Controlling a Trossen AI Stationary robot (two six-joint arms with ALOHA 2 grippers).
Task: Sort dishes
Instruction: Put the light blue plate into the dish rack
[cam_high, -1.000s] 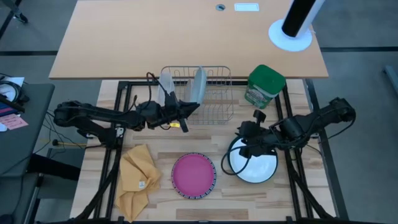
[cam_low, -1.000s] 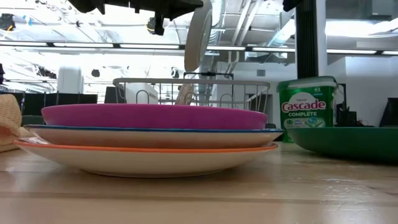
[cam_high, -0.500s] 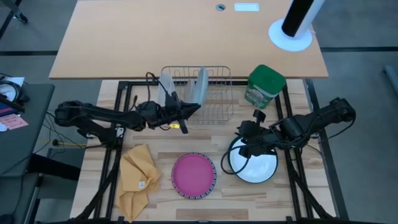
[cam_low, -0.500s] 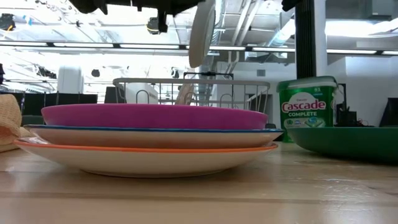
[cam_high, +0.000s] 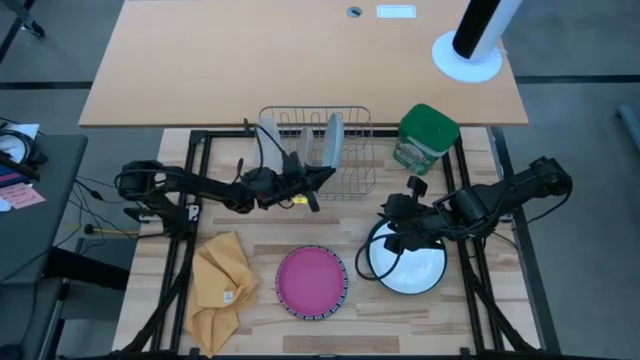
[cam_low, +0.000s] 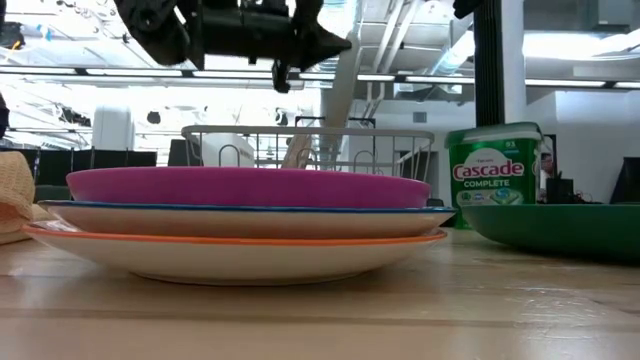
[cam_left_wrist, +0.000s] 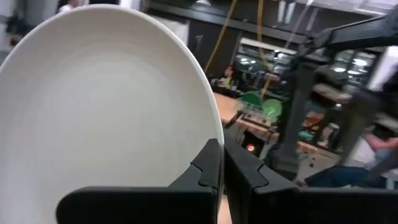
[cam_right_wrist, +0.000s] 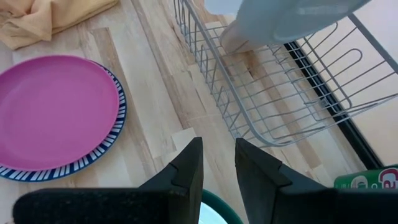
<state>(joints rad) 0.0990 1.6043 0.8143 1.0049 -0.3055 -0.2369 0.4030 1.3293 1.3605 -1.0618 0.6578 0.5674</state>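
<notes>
My left gripper (cam_high: 318, 190) is clamped on the rim of a grey plate (cam_high: 331, 142), held on edge over the wire rack (cam_high: 356, 168) ahead of me. Judged stiff, smooth, breakable, so an edge pinch is the right hold. A frosted container (cam_high: 268, 134) stands in the rack beside it, and the wires could snag. My right gripper (cam_high: 393, 234), part open and empty, hovers over the white plate (cam_high: 412, 270). The pink plate (cam_high: 311, 282) tops a stack nearby.

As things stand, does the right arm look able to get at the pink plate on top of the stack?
Probably yes. The right gripper hovers at the green-rimmed plate, with bare table between it and the pink plate. Nothing covers that plate, and the left gripper is up by the wire rack.
</notes>
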